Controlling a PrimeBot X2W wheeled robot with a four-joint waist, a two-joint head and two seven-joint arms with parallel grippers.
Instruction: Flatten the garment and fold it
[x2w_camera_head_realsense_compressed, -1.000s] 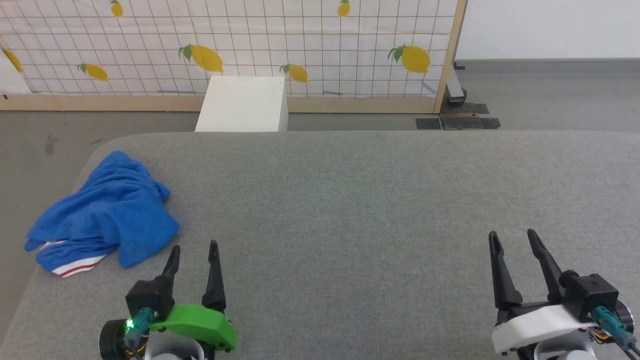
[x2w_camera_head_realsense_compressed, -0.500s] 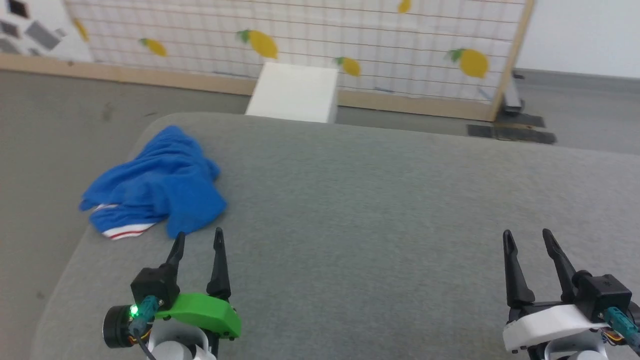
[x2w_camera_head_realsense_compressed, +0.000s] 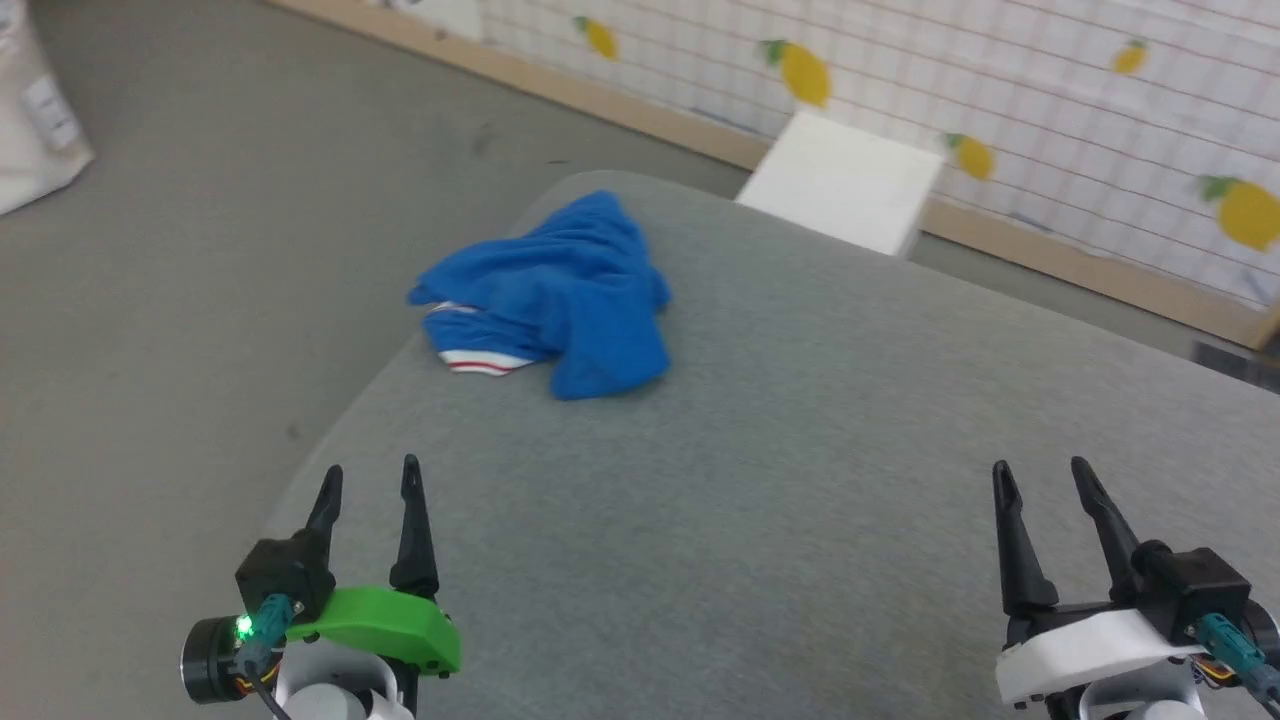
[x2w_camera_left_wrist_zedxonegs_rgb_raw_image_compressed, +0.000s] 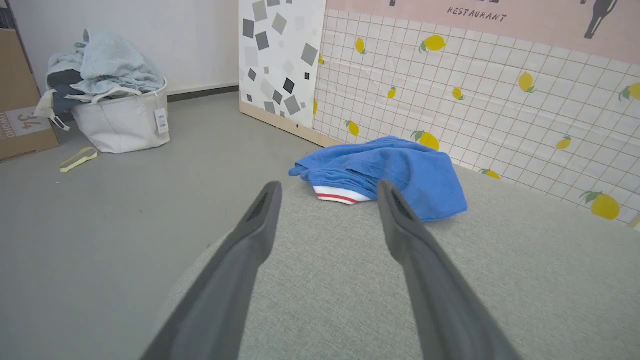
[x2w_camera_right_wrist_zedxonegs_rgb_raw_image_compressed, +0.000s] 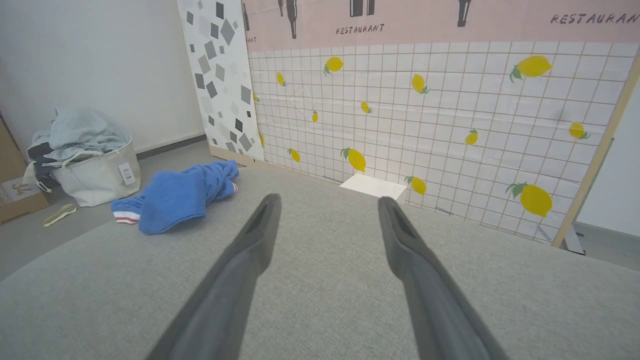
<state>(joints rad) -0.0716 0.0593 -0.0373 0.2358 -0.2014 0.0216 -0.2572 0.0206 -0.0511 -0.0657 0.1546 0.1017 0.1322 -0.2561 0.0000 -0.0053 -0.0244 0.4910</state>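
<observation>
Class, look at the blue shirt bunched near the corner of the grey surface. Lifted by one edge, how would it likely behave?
The shirt would probably hang limp and unfurl, since it lies in soft crumpled folds. Pushed, it would likely bunch up rather than slide whole across the cloth-covered surface.

The garment (x2w_camera_head_realsense_compressed: 560, 300) is soft blue cloth, matt, slightly fuzzy. The table cover (x2w_camera_head_realsense_compressed: 800, 480) is grey woven fabric, matt. The shell of the left gripper (x2w_camera_head_realsense_compressed: 367, 480) is smooth green plastic; the screen frame (x2w_camera_right_wrist_zedxonegs_rgb_raw_image_compressed: 597, 150) is pale wood.
</observation>
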